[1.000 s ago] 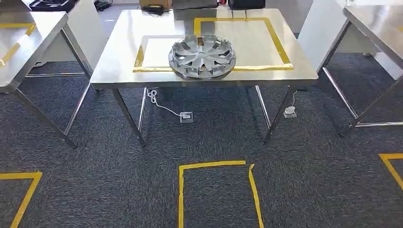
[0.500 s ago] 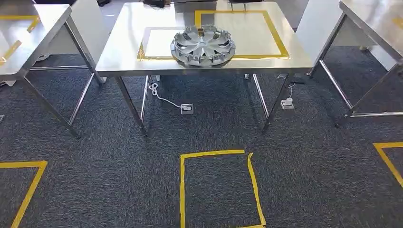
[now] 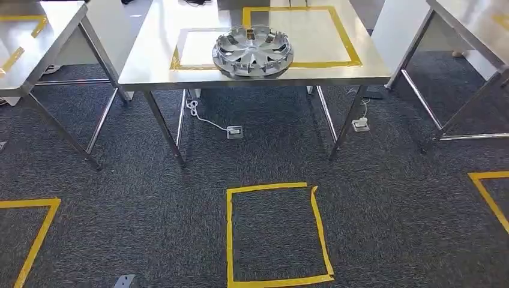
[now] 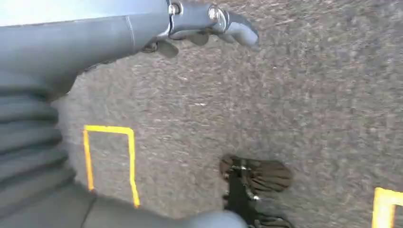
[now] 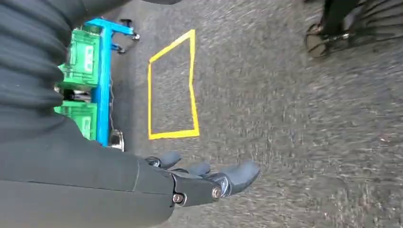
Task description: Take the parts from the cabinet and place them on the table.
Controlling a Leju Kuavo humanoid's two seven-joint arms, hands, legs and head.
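Resting on the steel bench [image 3: 150, 63], silver plastic wheel cover [image 3: 252, 50] overlaps yellow tape. Left hand [image 4: 209, 23], right hand [image 5: 209, 180]: fingers released, holding nothing. No legible labels.

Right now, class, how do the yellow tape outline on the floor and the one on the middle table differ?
The floor outline is a bare square on dark carpet. The table outline lies on shiny metal, and a silver wheel cover overlaps its near edge. The floor outline sits nearer the camera. Both are yellow tape.
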